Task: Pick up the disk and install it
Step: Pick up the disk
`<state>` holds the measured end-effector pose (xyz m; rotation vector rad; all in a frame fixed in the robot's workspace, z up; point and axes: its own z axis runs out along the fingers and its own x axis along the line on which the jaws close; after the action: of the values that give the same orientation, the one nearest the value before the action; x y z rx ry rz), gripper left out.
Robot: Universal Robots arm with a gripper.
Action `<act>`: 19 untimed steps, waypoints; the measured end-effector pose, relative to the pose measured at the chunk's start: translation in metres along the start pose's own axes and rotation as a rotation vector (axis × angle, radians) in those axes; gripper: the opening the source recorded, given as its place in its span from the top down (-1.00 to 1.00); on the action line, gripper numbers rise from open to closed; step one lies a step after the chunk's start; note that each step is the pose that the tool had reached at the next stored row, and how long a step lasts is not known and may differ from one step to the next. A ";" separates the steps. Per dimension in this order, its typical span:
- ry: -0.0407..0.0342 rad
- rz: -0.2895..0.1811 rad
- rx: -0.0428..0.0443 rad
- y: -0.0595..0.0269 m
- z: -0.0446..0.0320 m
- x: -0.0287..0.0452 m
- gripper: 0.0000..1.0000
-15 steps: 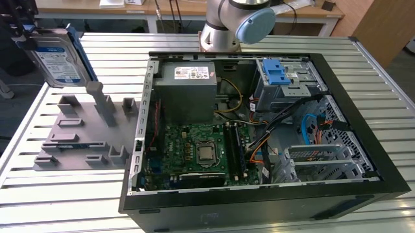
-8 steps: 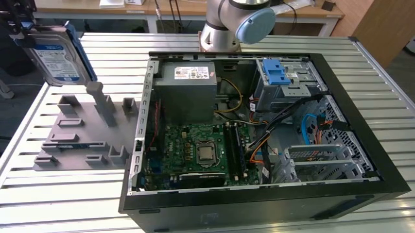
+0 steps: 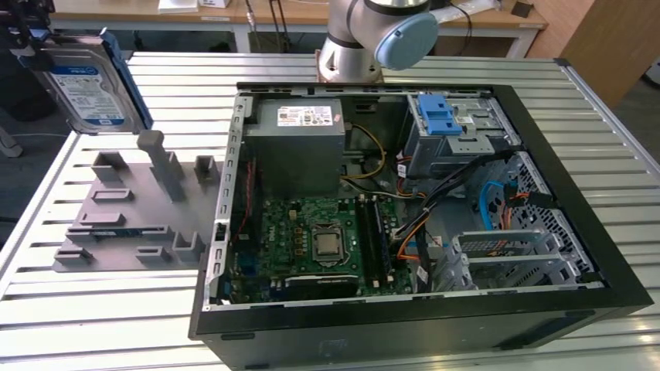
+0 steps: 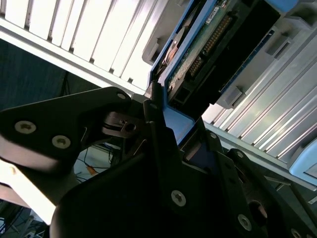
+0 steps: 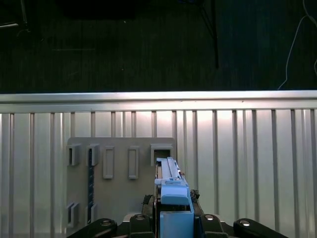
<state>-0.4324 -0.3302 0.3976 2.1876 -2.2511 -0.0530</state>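
At the exterior view's left, the gripper [image 3: 37, 46] holds the disk [image 3: 91, 83] aloft. Its jaws are clamped on one blue-railed end, which probably leaves the rest of the body free to slide into a bay. The disk hangs clear above the grey fixture [image 3: 124, 224]. Moving right, the case [image 3: 413, 325] lies open side up, which gives access from above. The cage [image 3: 454, 127] sits at its near right corner, well apart from the disk, so the install is not yet done.

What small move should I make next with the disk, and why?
Probably carry it toward the exterior view's right: the gripper holds the disk aloft above the grey fixture plate, and the drive cage lies that way.
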 end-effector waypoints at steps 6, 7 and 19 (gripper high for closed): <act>0.0001 0.000 -0.0001 0.0001 -0.0058 -0.0001 0.27; 0.0000 0.000 -0.0001 0.0002 -0.0068 -0.0001 0.27; 0.0001 0.000 -0.0001 0.0005 -0.0185 -0.0004 0.27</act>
<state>-0.4324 -0.3302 0.4162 2.1876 -2.2509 -0.0531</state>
